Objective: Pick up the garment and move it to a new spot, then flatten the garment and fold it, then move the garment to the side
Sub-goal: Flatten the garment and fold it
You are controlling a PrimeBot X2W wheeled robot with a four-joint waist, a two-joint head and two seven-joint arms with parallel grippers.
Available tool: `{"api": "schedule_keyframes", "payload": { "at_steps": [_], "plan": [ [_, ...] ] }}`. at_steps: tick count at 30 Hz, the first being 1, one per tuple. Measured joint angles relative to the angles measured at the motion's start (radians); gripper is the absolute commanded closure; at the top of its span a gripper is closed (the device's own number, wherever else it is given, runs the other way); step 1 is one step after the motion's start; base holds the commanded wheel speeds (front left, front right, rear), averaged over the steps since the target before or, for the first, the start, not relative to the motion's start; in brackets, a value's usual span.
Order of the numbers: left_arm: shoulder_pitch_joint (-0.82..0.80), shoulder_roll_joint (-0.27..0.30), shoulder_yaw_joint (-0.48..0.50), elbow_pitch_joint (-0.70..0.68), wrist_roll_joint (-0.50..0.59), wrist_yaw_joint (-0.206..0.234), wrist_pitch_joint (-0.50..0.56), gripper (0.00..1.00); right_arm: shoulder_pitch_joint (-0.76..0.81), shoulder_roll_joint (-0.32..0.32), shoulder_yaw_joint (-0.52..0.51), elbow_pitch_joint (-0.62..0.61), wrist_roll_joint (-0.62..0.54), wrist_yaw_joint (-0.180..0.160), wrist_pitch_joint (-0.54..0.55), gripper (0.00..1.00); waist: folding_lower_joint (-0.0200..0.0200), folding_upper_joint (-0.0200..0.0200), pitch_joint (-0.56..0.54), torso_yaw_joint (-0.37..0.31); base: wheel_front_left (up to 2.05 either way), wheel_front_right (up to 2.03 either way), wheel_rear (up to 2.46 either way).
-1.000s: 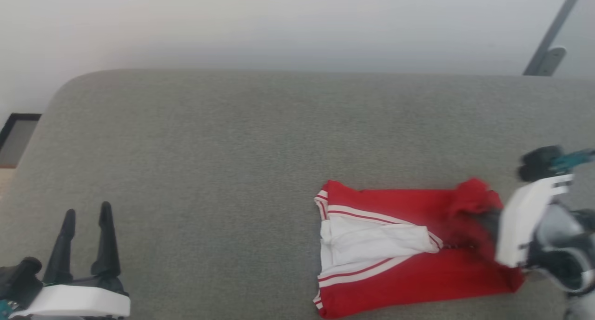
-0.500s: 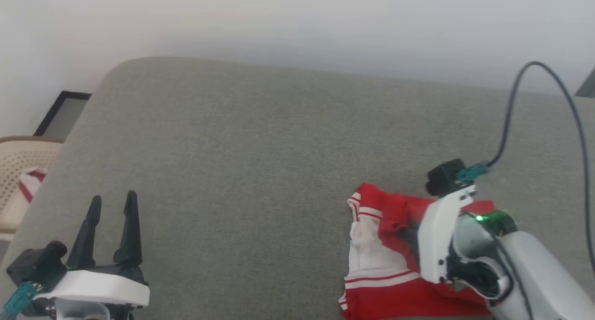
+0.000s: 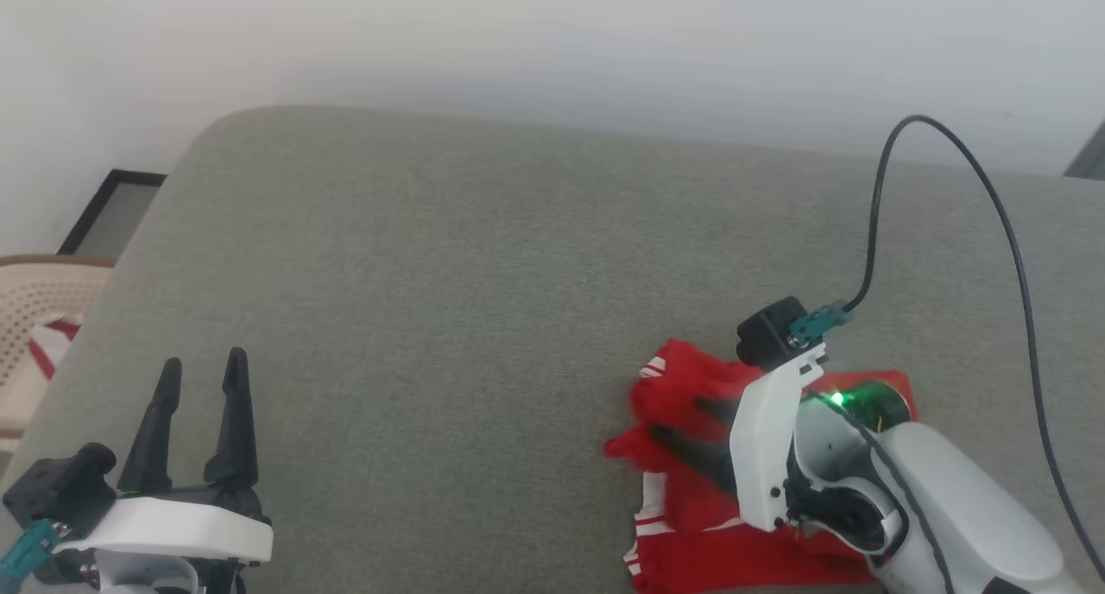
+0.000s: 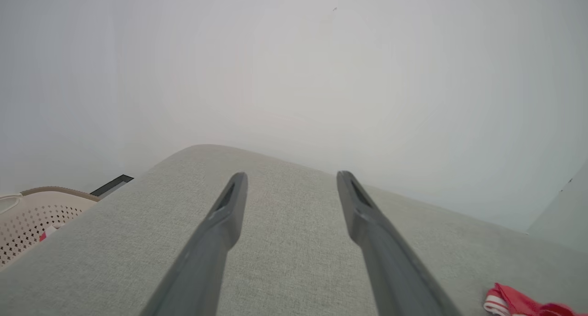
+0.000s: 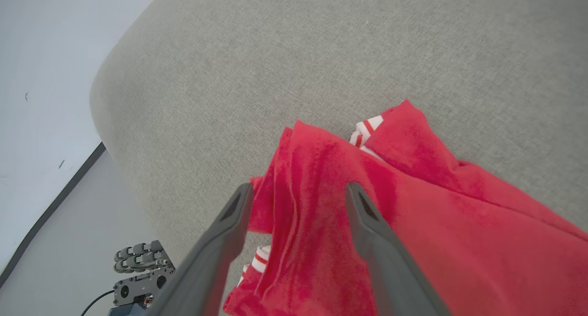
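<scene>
The garment, bright red with striped white bands at its edges, lies bunched and folded over itself at the lower right of the grey cushion. My right gripper hovers over its left part, fingers pointing left and spread open. In the right wrist view the right gripper has its fingers astride a raised red fold of the garment without pinching it. My left gripper rests open and empty at the lower left, far from the cloth. The left wrist view has the left gripper above bare cushion, with the garment at its lower right corner.
A beige perforated basket stands off the cushion's left edge, with a red-and-white cloth in it. A black-framed panel lies by the wall. A black cable arcs above my right wrist. The cushion's rounded corner is at far left.
My right gripper carried the garment's right end leftward over the white panel, folding it, then opened and let the cloth go. The head camera shifted. The left gripper stayed still.
</scene>
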Motion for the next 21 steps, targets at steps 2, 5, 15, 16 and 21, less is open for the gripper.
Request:
{"api": "schedule_keyframes", "payload": {
  "at_steps": [2, 5, 15, 16, 21],
  "plan": [
    [0.000, 0.000, 0.002, -0.004, -0.004, 0.000, 0.000, 0.00, -0.005, -0.010, 0.003, -0.022, 0.010, 0.000, -0.023, 0.00, 0.0000, 0.0000, -0.002, -0.012, 0.00, 0.00, 0.00],
    [0.003, 0.002, 0.011, -0.010, -0.004, 0.000, 0.000, 0.00, -0.008, -0.037, 0.004, -0.051, 0.008, 0.000, -0.057, 0.00, 0.0000, 0.0000, -0.007, -0.034, 0.00, 0.00, 0.00],
    [0.050, 0.014, 0.043, -0.026, -0.008, 0.000, 0.000, 0.00, 0.037, -0.114, -0.144, -0.061, -0.097, 0.000, -0.282, 0.00, 0.0000, 0.0000, -0.042, -0.130, 0.00, 0.00, 0.00],
    [0.057, 0.014, 0.049, -0.029, -0.008, 0.000, 0.000, 0.00, 0.045, -0.118, -0.165, -0.058, -0.111, 0.000, -0.309, 0.00, 0.0000, 0.0000, -0.046, -0.140, 0.00, 0.00, 0.00],
    [0.083, 0.015, 0.071, -0.040, -0.007, 0.000, 0.000, 0.00, 0.092, -0.124, -0.267, -0.033, -0.160, 0.000, -0.424, 0.00, 0.0000, 0.0000, -0.064, -0.191, 0.00, 0.00, 0.00]
  ]
}}
